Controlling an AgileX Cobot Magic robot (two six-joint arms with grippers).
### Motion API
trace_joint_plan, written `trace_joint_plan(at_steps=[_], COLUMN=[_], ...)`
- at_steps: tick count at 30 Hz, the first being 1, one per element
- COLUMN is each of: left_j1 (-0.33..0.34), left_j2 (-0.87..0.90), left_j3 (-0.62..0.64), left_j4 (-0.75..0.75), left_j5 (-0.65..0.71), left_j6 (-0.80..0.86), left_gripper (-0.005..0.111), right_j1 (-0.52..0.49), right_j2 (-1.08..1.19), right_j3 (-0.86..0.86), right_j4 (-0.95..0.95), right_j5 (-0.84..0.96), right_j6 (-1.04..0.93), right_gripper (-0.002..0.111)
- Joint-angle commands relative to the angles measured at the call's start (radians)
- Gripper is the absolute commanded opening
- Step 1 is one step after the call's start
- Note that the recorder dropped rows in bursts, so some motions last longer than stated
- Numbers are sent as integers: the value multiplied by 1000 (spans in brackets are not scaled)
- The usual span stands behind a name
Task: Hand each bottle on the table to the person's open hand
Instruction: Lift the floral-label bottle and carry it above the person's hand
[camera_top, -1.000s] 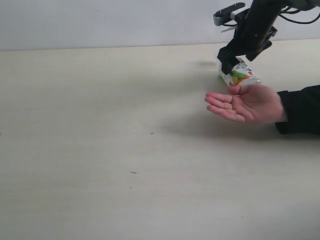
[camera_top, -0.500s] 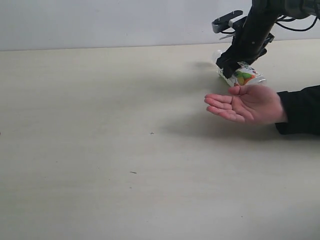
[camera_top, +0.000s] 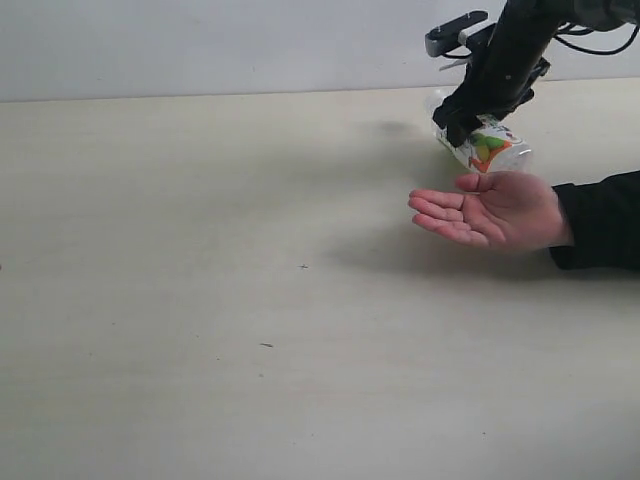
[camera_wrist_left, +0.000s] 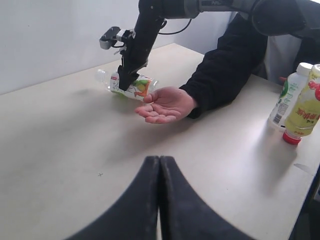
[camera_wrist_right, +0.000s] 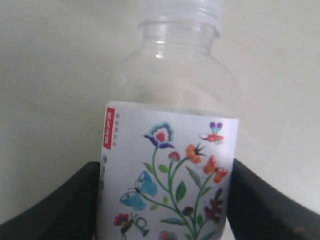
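Just beside one open hand (camera_top: 490, 208), the right gripper (camera_top: 458, 125) clamps one bottle (camera_top: 492, 148); two other bottles (camera_wrist_left: 283, 102) (camera_wrist_left: 302, 112) stand apart; left gripper (camera_wrist_left: 159, 160) closed, empty.

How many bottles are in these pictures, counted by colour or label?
flower-label bottle: 1
green-label bottle: 1
yellow bottle: 1
Total: 3

Plain pale grey-white wall (camera_top: 200, 45) behind table (camera_top: 150, 300) (matte, uniform); soft even light, diffuse shadows.
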Motion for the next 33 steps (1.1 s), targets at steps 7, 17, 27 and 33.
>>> trace_joint_plan(at_steps=[7, 17, 27, 33], left_j1=[-3, -3, -3, -3], left_j2=[-4, -4, -4, -4], left_j3=[6, 6, 6, 6], left_j4=[10, 10, 10, 10], left_j5=[-4, -4, -4, -4], left_j6=[1, 1, 1, 1], left_gripper=[0, 0, 0, 0], right_j1=[-1, -1, 12, 64], right_j2=[-208, -403, -546, -644], right_j3=[-10, -10, 71, 188], right_j4=[18, 20, 77, 66], right_j5=[-48, 156, 219, 219], right_j6=[48, 170, 267, 267], right_gripper=[0, 0, 0, 0])
